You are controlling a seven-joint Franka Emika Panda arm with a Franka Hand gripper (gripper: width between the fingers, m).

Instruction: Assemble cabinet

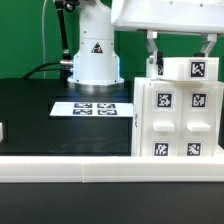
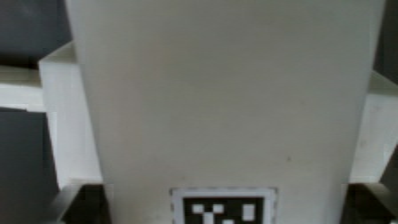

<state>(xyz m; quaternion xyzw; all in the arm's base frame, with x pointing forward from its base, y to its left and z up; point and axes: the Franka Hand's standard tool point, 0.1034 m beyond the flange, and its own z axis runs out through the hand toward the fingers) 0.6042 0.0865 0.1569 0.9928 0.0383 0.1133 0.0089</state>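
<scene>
The cabinet [image 1: 180,118] is a large white box standing at the exterior view's right on the black table, with several square tags on the drawer-like blocks of its near face and one tag on its raised top section. My gripper [image 1: 183,62] comes down from above and straddles that top section, one finger on each side. In the wrist view the cabinet [image 2: 222,100] fills the space between my dark fingertips [image 2: 75,205], with a tag at the edge of the picture. My gripper [image 2: 222,208] looks shut on the cabinet.
The marker board [image 1: 92,108] lies flat on the black table [image 1: 40,110] to the left of the cabinet in the exterior view. A long white border rail [image 1: 70,168] runs along the front edge. The arm's white base [image 1: 95,58] stands behind. A small white piece [image 1: 3,130] sits at the far left edge.
</scene>
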